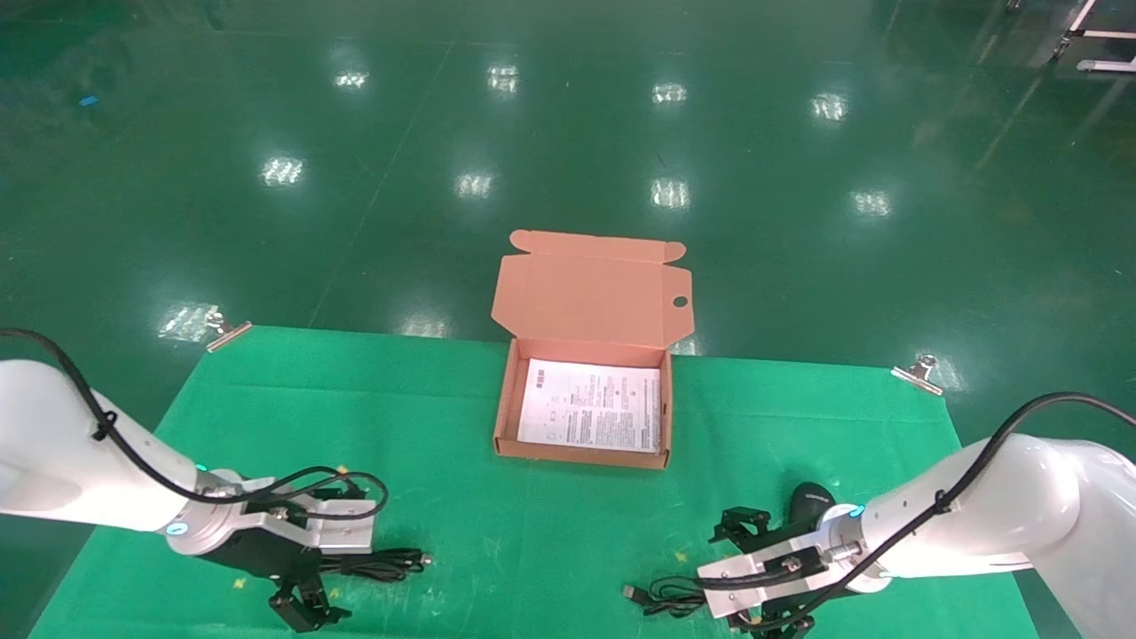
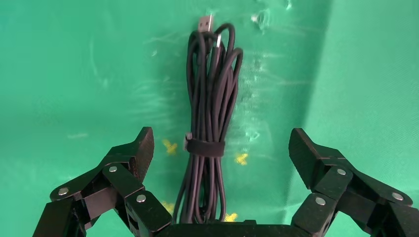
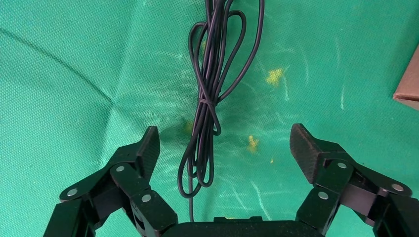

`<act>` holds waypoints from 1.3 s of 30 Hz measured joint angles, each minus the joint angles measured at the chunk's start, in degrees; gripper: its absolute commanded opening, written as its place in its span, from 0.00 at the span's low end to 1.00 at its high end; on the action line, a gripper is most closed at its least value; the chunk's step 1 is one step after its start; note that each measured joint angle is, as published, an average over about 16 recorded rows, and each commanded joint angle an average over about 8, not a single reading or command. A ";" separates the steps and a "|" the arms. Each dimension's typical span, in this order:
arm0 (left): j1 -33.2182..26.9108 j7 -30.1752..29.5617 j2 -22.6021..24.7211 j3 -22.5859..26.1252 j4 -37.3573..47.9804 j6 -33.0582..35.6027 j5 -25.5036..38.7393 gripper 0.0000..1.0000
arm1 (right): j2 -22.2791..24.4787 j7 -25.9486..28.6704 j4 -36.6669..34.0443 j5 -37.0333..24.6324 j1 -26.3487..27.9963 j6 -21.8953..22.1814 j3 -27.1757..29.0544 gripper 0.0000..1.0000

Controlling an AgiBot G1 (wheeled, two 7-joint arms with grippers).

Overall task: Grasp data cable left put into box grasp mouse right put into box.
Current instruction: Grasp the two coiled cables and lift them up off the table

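Left wrist view shows the left gripper (image 2: 217, 148) spread wide astride the data cable (image 2: 210, 108) at frame centre on green cloth, nothing yet in the box (image 1: 581, 448), so the cable grasp is pending: descend, close at the strap.

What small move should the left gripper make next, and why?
Probably it should lower straight down and close on the data cable. The left gripper is open above the green mat, its fingers on either side of the bundle near its strap, touching nothing. The box stands open and holds only a printed sheet. The right gripper is open too, over the mouse cord.
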 measured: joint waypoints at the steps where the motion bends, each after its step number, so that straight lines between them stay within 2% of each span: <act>1: -0.01 0.15 0.06 -0.04 0.30 -0.06 -0.05 0.00 | -0.07 -0.11 -0.22 0.03 0.02 0.11 0.02 0.00; 39: -0.09 0.10 -0.04 0.00 -0.17 0.03 -0.04 0.00 | 0.07 -0.07 0.15 0.10 0.02 0.02 0.07 0.00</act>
